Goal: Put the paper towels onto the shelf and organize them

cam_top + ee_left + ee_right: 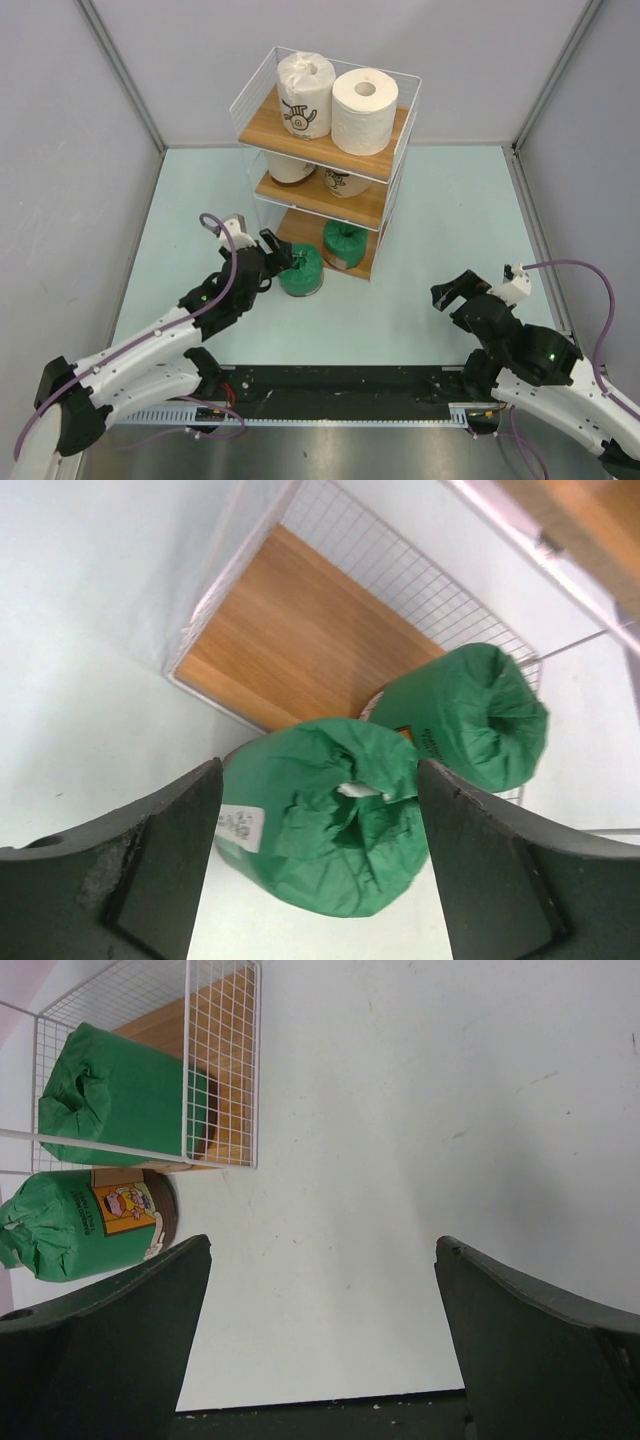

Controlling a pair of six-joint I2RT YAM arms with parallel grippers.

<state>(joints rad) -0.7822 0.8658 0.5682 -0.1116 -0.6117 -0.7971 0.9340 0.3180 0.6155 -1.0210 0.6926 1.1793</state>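
Left claw (320, 772) straddles the green roll (322, 850) on the table (440, 210) just outside the bottom board (300, 630) of the shelf (272, 122), pinch unclear, right claw (322, 1245) spread empty; a careless retreat could snag and topple it.

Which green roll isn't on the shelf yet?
The near green roll, on the table at the left end effector; the far green roll sits on the shelf's bottom board.

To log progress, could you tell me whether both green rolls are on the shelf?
No, one green roll sits on the table just outside the shelf.
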